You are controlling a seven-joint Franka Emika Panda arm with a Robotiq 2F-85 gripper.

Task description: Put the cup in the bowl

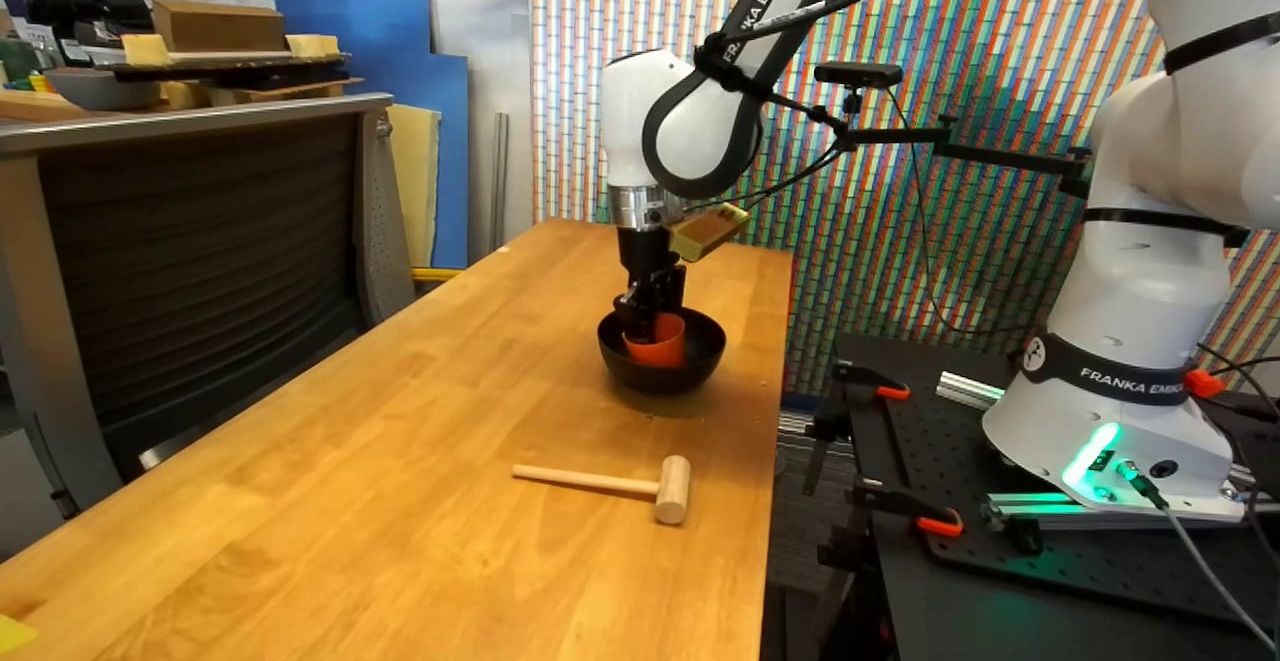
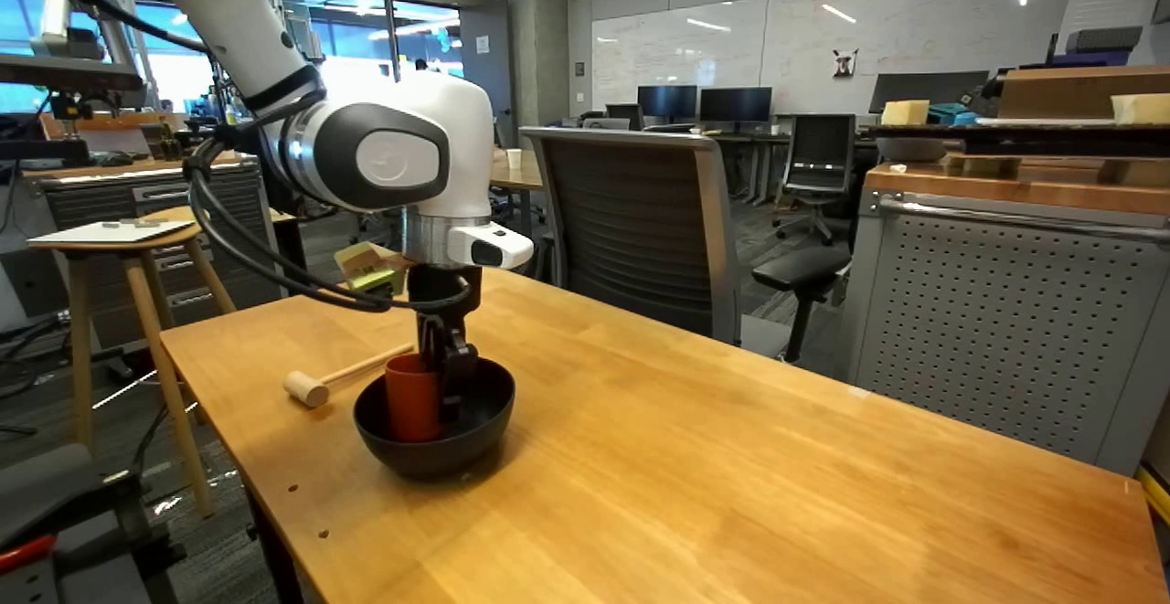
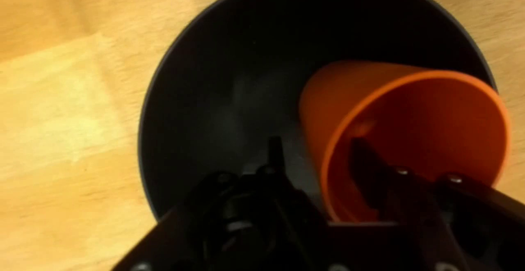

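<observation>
The orange-red cup (image 1: 658,349) stands inside the black bowl (image 1: 665,379) on the wooden table. In an exterior view the cup (image 2: 411,403) looks roughly upright against one side of the bowl (image 2: 430,462). My gripper (image 1: 648,323) points down into the bowl, and it also shows there in an exterior view (image 2: 448,392). In the wrist view the gripper (image 3: 318,142) is open. One finger is inside the cup (image 3: 340,94) and one is outside it, over the bowl's floor (image 3: 229,78). Gaps show between both fingertips and the cup wall. The cup's base is partly hidden.
A light wooden mallet (image 1: 673,491) lies on the table (image 1: 420,501) near the bowl; it also shows in an exterior view (image 2: 306,389). An office chair (image 2: 631,229) stands by the table's long edge. A yellow-brown block (image 1: 708,231) sits beside the wrist.
</observation>
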